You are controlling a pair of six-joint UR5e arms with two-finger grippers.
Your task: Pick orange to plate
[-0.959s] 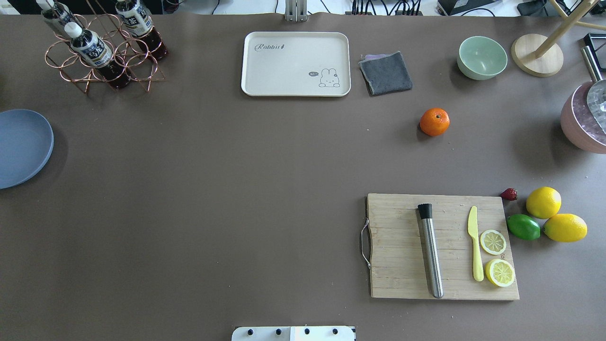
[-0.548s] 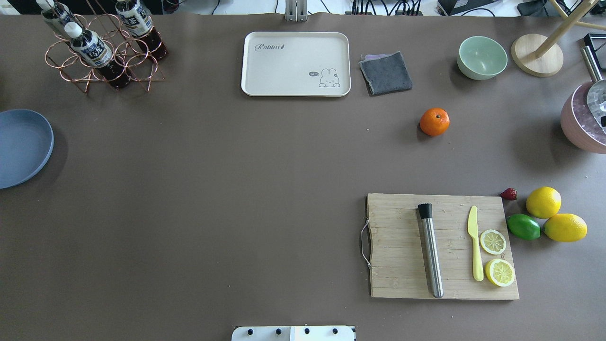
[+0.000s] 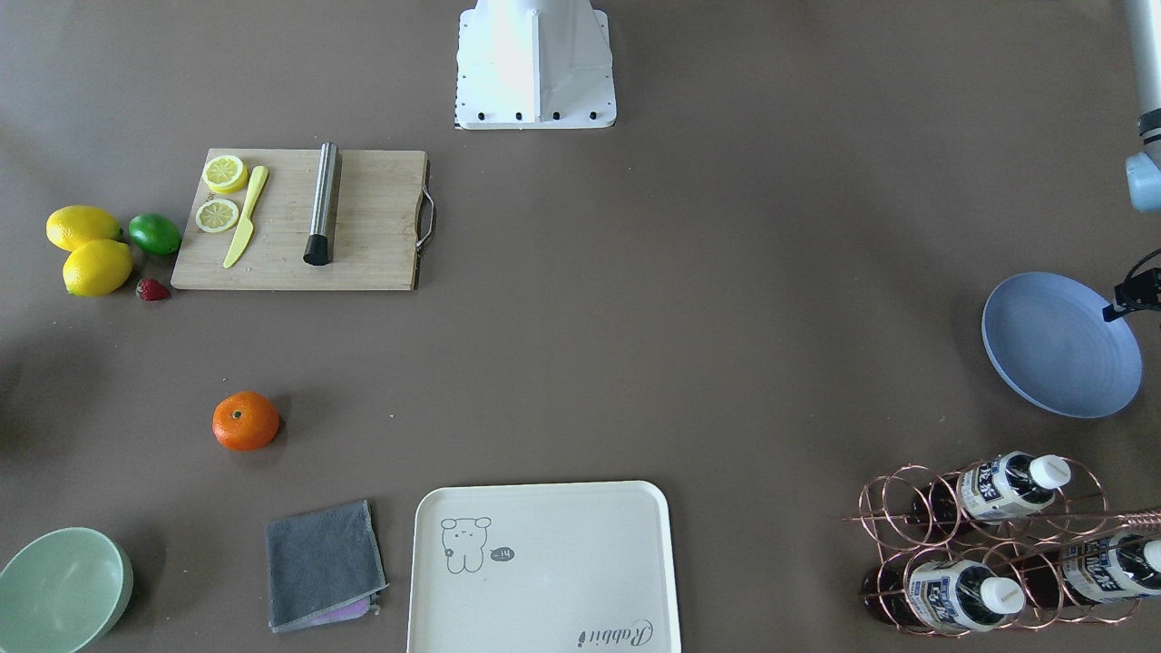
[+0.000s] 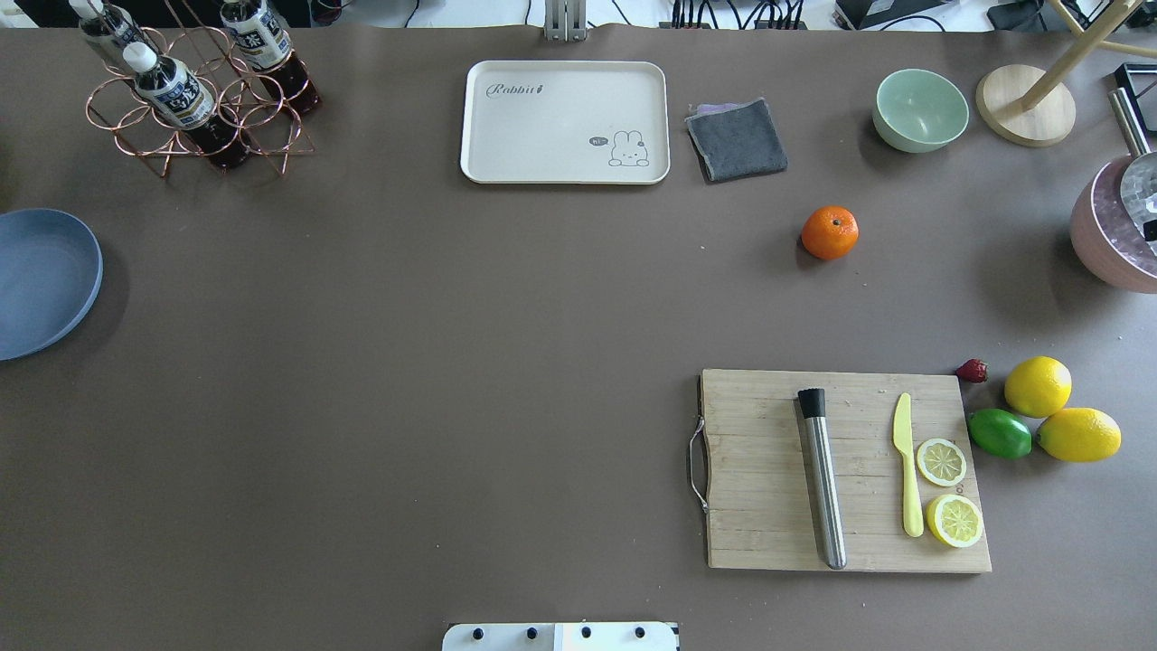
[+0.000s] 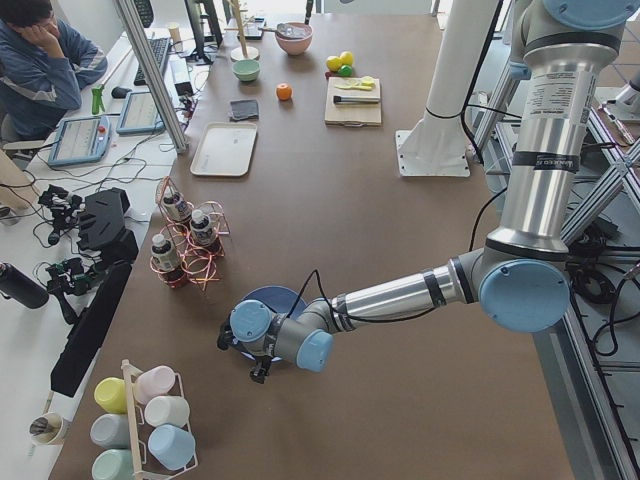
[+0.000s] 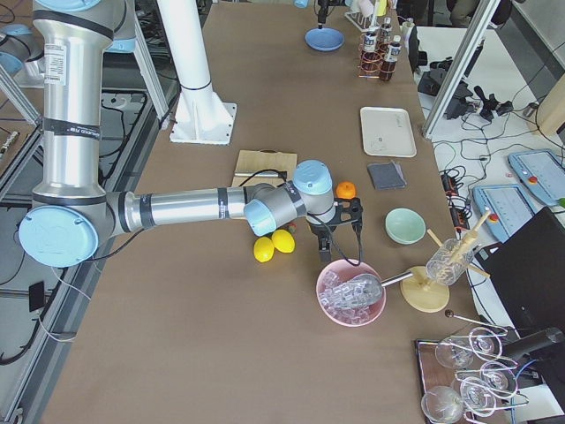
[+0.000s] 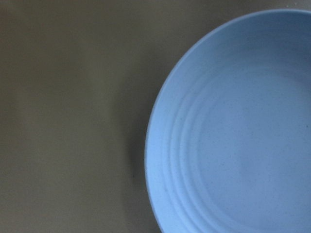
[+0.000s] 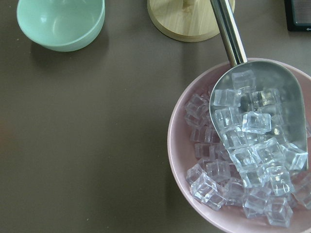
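The orange sits alone on the brown table right of centre, also seen in the front view and the right side view. The blue plate lies empty at the far left edge and fills the right half of the left wrist view. My left gripper hovers over the plate's near rim; it is open. Between the orange and the ice bowl hangs my right gripper, low, and it is open too. Neither wrist view shows fingers.
A cutting board holds a steel muddler, a yellow knife and lemon slices; two lemons, a lime and a strawberry lie beside it. At the back are a cream tray, grey cloth, green bowl, pink ice bowl and bottle rack.
The orange and the plate have not moved. A small dark piece has edged into the overhead view's right border, over the ice bowl.
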